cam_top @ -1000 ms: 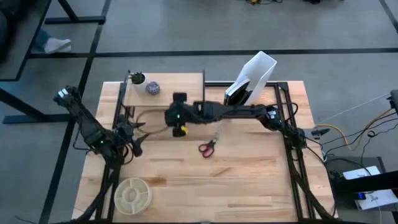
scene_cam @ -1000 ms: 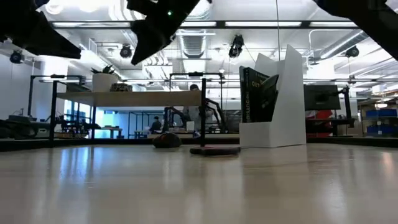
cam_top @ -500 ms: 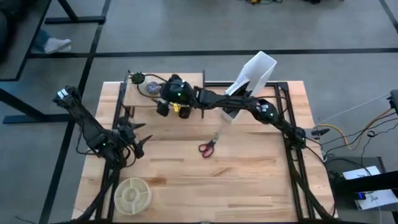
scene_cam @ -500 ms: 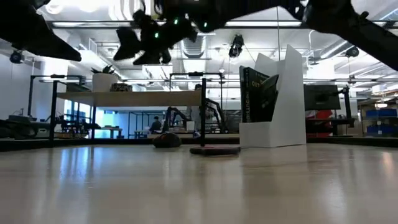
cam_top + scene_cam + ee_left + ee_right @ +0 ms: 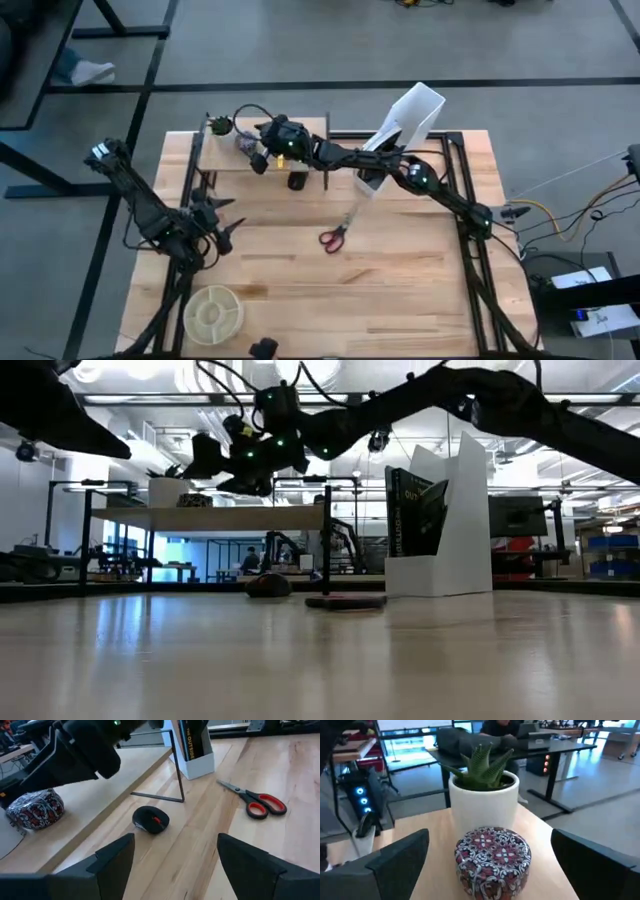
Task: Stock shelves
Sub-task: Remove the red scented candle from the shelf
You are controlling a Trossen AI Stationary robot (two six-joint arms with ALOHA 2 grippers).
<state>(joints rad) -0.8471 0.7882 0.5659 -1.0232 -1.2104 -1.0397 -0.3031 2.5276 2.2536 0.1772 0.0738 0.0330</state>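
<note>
Shelf [image 5: 300,152] sits upper left of centre in the high view, light-wood top on thin black legs, standing on the tabletop [image 5: 400,290]. Right gripper [image 5: 256,150] reaches across over the shelf top, jaws spread wide and empty, aimed at a patterned round tin [image 5: 493,856] with a small potted plant [image 5: 483,790] in a white pot just behind it; in the high view both sit at the shelf's upper left end. Left gripper [image 5: 222,228] waits at left of the tabletop, jaws open, nothing held. Black mouse [image 5: 297,181] with a red spot lies on the tabletop just below the shelf's front edge. Red-handled scissors [image 5: 335,235] lie near centre of the tabletop. White angled file holder [image 5: 405,125] with dark books in it stands right of the shelf, upper centre. Round cream divided dish [image 5: 212,312] at lower left. Small dark object [image 5: 263,347] at the bottom edge, can't tell what it is.
</note>
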